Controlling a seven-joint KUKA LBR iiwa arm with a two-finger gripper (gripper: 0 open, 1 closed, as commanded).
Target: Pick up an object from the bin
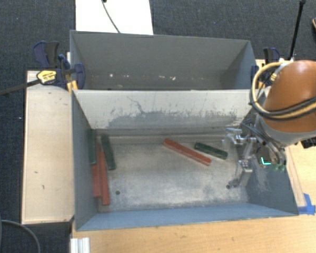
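Observation:
My gripper (240,167) hangs low at the right side of the bin, close to the right wall and near the floor. Nothing shows in it. Just to its left, a short dark green stick (210,151) lies on the floor. A longer red flat stick (187,152) lies slanted beside the green one, and their near ends almost touch. The gripper stands to the right of both sticks, apart from them.
Along the bin's left wall lie red sticks (100,178) side by side, a dark green stick (108,153) and another green one (90,147) against the wall. The arm's orange cover and cables sit over the bin's right rim.

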